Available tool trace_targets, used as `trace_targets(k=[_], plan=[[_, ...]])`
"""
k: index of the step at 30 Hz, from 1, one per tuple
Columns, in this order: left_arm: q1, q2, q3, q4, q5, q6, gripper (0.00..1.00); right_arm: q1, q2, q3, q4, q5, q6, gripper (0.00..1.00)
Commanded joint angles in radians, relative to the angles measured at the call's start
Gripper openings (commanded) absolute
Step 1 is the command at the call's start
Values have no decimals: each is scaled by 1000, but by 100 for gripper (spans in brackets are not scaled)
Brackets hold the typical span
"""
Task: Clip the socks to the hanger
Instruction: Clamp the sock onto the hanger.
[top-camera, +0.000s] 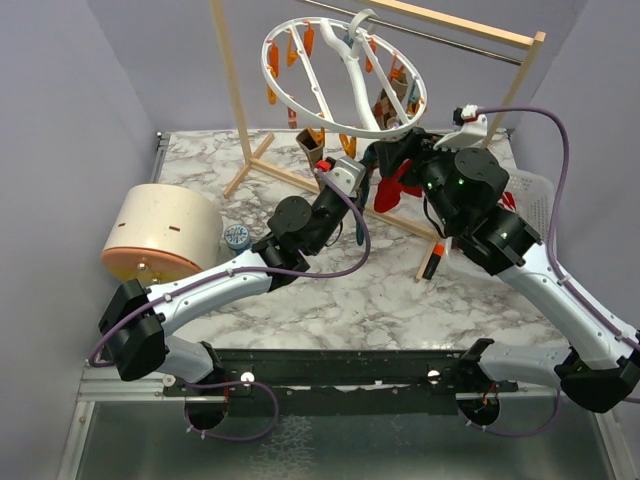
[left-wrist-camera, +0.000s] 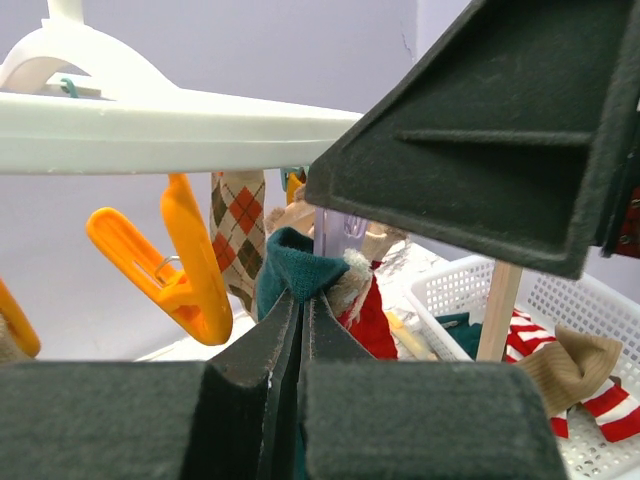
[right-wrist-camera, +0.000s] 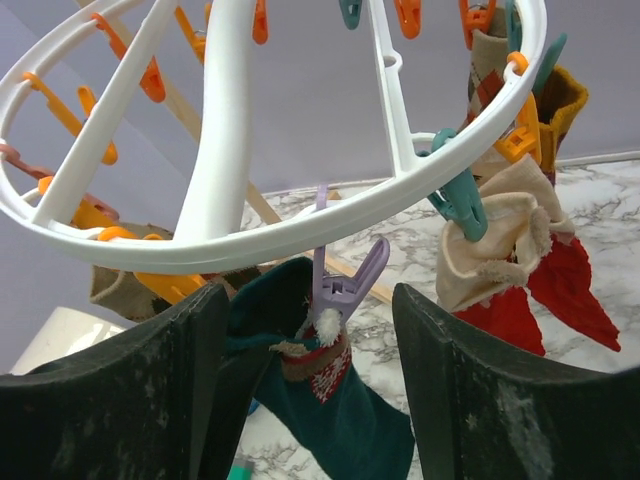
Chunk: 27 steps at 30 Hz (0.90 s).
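Teal sock (left-wrist-camera: 290, 262) looks limp, light; left gripper (left-wrist-camera: 300, 305) pinches its cuff under hanger (left-wrist-camera: 150, 130) rim. Right gripper (right-wrist-camera: 310, 300) spread wide around purple clip (right-wrist-camera: 345, 285).

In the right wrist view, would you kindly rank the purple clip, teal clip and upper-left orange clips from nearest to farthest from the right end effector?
1. Purple clip, between the fingers of the right end effector.
2. Teal clip, to the right, on the hanger rim.
3. Orange clips, upper left, far side.
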Motion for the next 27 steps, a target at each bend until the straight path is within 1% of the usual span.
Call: trace_targets(k=[1, 3, 5, 8, 11, 15, 17, 20, 22, 25, 27], plan=[[0, 4, 17, 21, 19, -5, 0, 8, -41, -12, -36, -38, -12, 75], [-1, 6, 17, 21, 19, -7, 0, 7, -54, -20, -37, -51, -17, 79], [-1, 8, 17, 21, 16, -15, 0, 8, -75, -36, -25, -66, -20, 86], [0, 8, 14, 21, 11, -21, 0, 7, -91, -47, -24, -85, -26, 93], [-1, 11, 14, 21, 11, -27, 0, 8, -91, -42, -41, -117, -52, 99], [-1, 19, 20, 21, 13, -29, 0, 8, -111, -72, -20, -151, -76, 100], [-2, 21, 23, 21, 15, -31, 0, 7, -137, -120, 37, -148, -61, 99], [-1, 24, 28, 20, 22, -32, 3, 7, -203, -215, 134, -155, -61, 97], [-2, 27, 31, 21, 29, -32, 5, 8, -226, -224, 114, -189, -86, 97], [-2, 33, 35, 21, 38, -36, 10, 7, -237, -210, 57, -236, -108, 97], [-2, 39, 40, 21, 43, -39, 12, 8, -248, -220, 50, -251, -121, 95]])
